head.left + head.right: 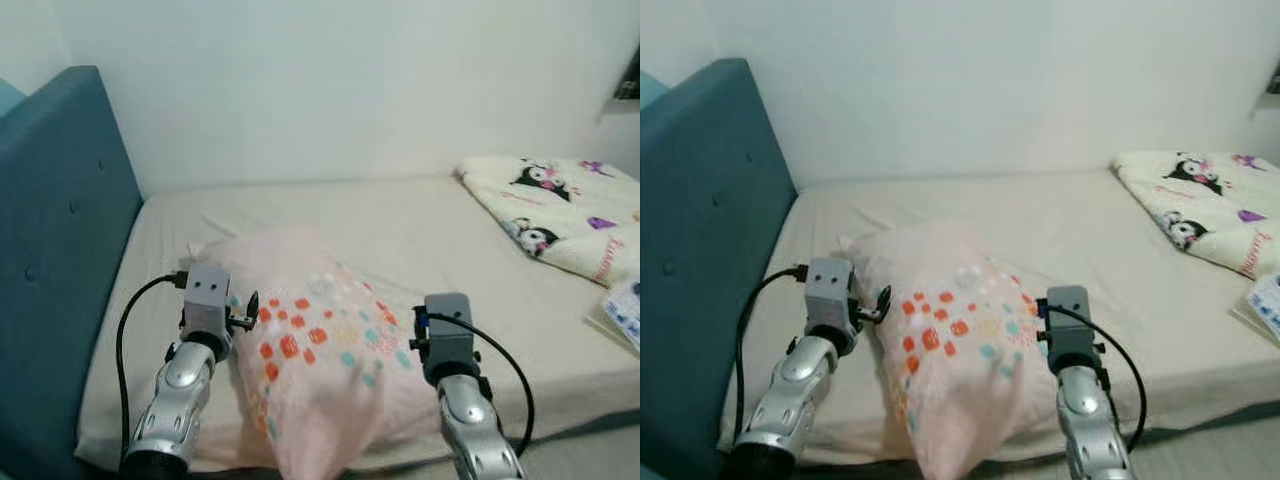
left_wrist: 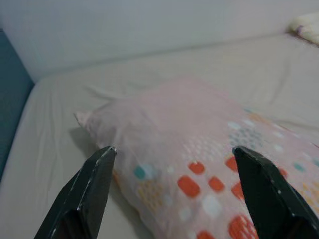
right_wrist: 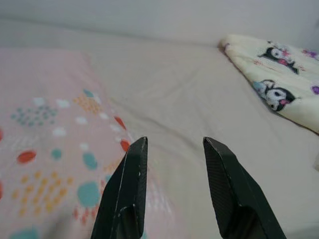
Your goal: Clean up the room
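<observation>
- The left gripper (image 2: 172, 164) has its fingers spread wide apart, with nothing between them. Their tips hang just over the near edge of the pink pillow (image 2: 199, 149); whether they touch the fabric cannot be told.
- Seen from the head, the left gripper (image 1: 245, 310) sits at the pillow's left side, close against its edge, with the teal headboard (image 1: 55, 250) further out on that side.
- The right gripper (image 3: 174, 144) has its fingers parted by a moderate gap, narrower than the left's, and holds nothing. One finger (image 3: 130, 174) lies over the pillow's patterned edge; the other is above bare sheet.
- The pink pillow, dotted with orange, red and teal spots, lies on the bed (image 1: 420, 225) between the two grippers, with its near end hanging over the bed's front edge.
- Beyond the right gripper and out to its right, well apart, a folded cream blanket (image 1: 560, 210) printed with cartoon figures lies on the bed.
- Near that blanket, at the bed's right edge, lies a small printed item (image 1: 625, 310), too cropped to identify.
</observation>
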`<state>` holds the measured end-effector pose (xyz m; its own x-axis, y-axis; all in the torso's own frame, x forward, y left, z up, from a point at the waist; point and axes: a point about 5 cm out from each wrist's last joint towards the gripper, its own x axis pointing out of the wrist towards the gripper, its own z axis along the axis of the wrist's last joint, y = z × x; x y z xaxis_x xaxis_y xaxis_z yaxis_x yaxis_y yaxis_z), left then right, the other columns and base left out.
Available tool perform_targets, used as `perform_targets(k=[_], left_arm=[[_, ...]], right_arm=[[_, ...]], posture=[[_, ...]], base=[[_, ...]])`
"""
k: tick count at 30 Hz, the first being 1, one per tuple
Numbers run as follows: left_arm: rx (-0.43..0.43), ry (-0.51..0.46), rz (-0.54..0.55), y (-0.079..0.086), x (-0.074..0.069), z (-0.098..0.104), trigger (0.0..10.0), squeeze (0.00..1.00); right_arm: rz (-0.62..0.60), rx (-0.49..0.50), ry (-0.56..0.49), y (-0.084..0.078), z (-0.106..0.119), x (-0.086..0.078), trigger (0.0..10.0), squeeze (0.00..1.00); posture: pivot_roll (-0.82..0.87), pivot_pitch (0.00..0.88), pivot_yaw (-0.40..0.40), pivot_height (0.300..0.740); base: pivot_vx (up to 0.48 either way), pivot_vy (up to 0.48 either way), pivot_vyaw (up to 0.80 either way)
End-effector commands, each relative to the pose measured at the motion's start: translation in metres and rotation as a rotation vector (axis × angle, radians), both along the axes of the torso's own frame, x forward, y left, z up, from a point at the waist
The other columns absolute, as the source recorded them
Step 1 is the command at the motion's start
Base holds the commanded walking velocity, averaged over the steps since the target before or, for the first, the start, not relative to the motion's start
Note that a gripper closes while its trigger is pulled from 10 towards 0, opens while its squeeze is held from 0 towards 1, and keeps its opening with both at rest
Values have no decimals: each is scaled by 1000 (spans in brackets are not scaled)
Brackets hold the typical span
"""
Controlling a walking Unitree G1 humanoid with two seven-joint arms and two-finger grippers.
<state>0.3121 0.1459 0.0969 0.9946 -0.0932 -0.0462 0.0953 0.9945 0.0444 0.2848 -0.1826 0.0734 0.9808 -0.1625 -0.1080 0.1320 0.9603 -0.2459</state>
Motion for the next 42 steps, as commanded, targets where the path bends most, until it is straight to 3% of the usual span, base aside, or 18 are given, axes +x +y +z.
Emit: perform_targets(k=[1,17,22,30,34,37,39,40,41,42], left_arm=[[-19,3,-16,-3,0,-2,10000,0],[0,58,-65,-9,-2,-9,10000,0],[32,80,-91,-7,-4,-13,10000,0],[28,105,-120,-5,-6,-16,10000,0],[-38,157,-161,-8,-8,-19,10000,0],[-121,357,-254,-15,-15,-40,10000,0],[-134,395,-253,-14,-15,-47,10000,0],[-185,411,-217,-11,-13,-52,10000,388],[-222,412,-187,-10,-11,-54,10000,388],[-246,416,-156,-6,-10,-56,10000,592]], right_arm=[[-10,0,2,-2,-1,0,10000,0],[-16,13,21,-2,-4,-2,10000,0],[23,55,110,1,-16,-4,10000,0],[20,49,107,3,-16,-5,10000,0],[3,46,108,0,-16,-5,10000,0],[-2,50,109,-1,-15,-4,10000,0],[-1,51,110,-1,-15,-4,10000,0],[1,51,114,-1,-15,-3,10000,0],[3,51,116,0,-15,-3,10000,0],[6,48,123,-1,-16,-3,10000,0]], posture=[[-16,0,-12,740],[-24,0,-11,740],[-23,0,-14,740],[-27,0,-13,740],[-26,0,-12,740],[-25,0,-16,740],[-29,2,-16,740],[-35,6,-15,740],[-35,6,-15,740],[-35,7,-13,740]], base=[[0,0,0],[0,0,0],[0,0,0],[0,0,0],[0,0,0],[0,0,0],[0,0,0],[0,0,0],[0,0,0],[0,0,0]])
